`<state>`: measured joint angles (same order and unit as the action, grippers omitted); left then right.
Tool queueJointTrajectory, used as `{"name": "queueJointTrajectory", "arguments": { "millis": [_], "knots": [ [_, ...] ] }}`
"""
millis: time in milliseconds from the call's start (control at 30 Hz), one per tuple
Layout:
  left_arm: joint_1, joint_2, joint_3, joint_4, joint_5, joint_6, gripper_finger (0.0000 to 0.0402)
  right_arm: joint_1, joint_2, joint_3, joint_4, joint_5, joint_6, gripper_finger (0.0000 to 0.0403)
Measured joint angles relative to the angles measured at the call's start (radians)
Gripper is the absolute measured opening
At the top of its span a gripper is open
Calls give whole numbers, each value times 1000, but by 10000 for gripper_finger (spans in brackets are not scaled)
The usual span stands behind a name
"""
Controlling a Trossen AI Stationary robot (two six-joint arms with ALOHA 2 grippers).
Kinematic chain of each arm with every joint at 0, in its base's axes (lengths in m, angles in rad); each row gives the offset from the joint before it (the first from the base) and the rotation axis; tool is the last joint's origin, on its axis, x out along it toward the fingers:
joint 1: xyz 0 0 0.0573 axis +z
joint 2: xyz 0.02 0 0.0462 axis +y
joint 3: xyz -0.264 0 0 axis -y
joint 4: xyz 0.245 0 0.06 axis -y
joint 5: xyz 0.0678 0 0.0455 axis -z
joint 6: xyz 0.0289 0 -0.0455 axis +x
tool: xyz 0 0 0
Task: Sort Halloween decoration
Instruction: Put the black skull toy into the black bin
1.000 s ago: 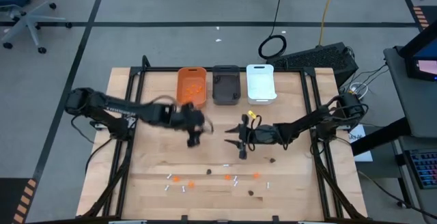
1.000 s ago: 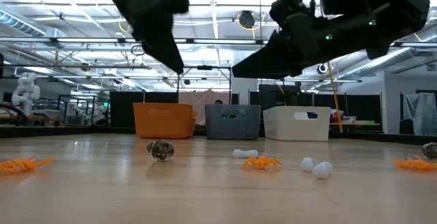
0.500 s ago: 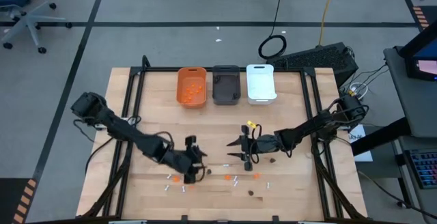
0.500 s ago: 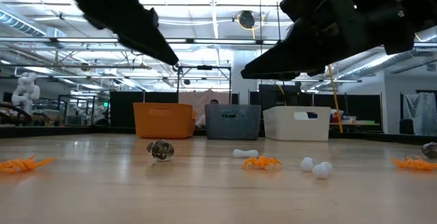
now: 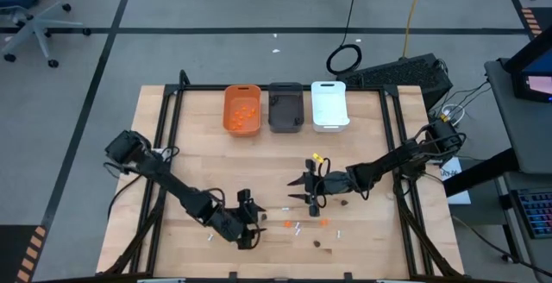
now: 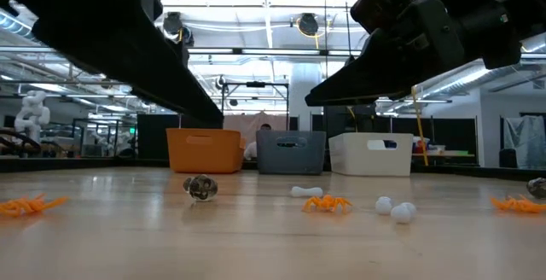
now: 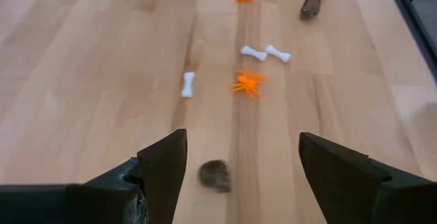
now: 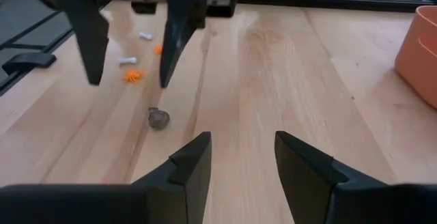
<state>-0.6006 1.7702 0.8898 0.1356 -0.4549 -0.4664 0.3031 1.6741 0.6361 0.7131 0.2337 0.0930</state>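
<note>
The Halloween decoration lies scattered over the near half of the wooden table: orange blobs, small white sticks and dark lumps. My left gripper is open and low near the front edge. One dark lump lies on the wood ahead of it, between the lines of its fingers, untouched. An orange blob and white sticks lie beyond. My right gripper is open at mid table and holds nothing. A dark lump lies ahead of it.
Three bins stand in a row at the far edge: orange, dark grey and white. The two grippers face each other closely, and the left gripper shows in the right wrist view. Bare wood lies between the bins and the arms.
My left gripper has swung from beside the orange bin toward the table's near edge and come down low over the scattered pieces. My right gripper has shifted a little toward the near edge in the first half second, then kept still. No piece has moved.
</note>
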Motion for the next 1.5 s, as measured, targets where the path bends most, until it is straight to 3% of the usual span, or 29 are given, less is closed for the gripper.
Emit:
{"name": "queueJointTrajectory", "arguments": {
  "millis": [567, 833, 1267, 1500],
  "knots": [
    [-9, 156, 0, 68, -58, -27, 275, 0, 0, 0, 0, 1, -4, 146],
    [2, 184, 2, 77, -53, -52, 214, 0, 0, 0, 0, 1, -7, 146],
    [5, 186, 3, 44, -82, -25, 71, 0, 0, 0, -1, 1, -4, 146],
    [7, 172, 1, 29, -105, 23, 66, 0, 0, 0, -15, 1, 0, 146]
  ]
}}
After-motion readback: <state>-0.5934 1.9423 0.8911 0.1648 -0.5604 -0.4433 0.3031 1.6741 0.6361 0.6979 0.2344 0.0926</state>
